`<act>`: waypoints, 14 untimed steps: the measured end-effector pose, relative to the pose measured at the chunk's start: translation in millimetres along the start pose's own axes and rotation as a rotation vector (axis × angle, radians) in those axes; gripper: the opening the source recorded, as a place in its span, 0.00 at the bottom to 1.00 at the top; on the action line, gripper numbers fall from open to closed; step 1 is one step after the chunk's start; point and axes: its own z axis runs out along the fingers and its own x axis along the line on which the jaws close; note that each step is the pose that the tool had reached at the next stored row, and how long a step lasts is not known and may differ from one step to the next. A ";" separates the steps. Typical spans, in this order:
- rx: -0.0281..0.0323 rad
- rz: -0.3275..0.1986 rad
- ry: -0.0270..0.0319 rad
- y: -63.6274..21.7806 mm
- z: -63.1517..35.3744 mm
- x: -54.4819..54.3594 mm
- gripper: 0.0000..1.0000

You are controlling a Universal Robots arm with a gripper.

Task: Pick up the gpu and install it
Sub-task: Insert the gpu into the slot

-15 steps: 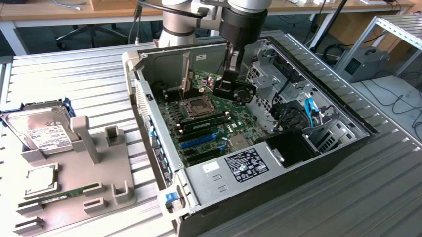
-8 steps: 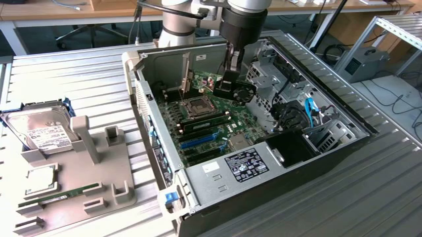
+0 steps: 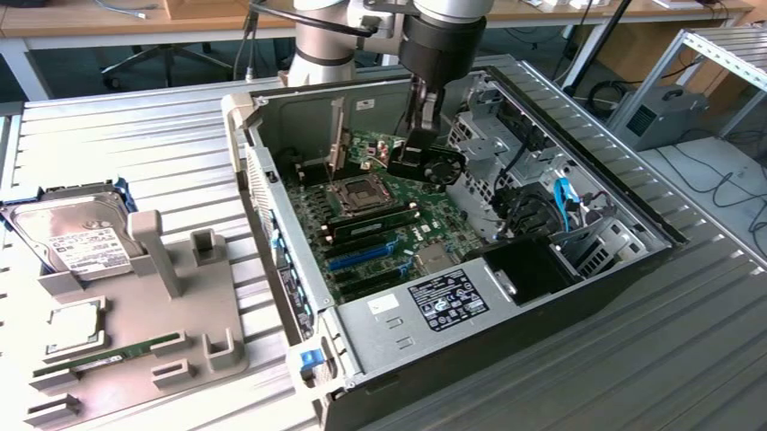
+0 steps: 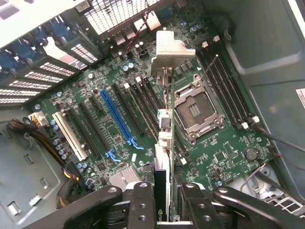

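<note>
Even, bright overhead light; soft shadow inside the computer case (image 3: 359, 332); mild glare on its corrugated table (image 3: 144, 153); focus adequate.

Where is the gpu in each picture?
Exterior view: the gpu hangs from the gripper inside the open case, above the motherboard.
Wrist view: the gpu shows edge-on, running up from the gripper.
Shared landmark: the square CPU socket.

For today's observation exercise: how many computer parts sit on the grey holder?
3: a hard drive at the far end, a processor chip in the middle, a memory stick nearest the camera. Others may be hidden.
</note>
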 end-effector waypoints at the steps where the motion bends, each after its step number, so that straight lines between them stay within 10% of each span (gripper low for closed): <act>1: -0.0001 -0.004 0.0000 0.0 0.0 0.0 0.26; 14: -0.0017 -0.065 -0.0009 0.0 0.0 0.0 0.26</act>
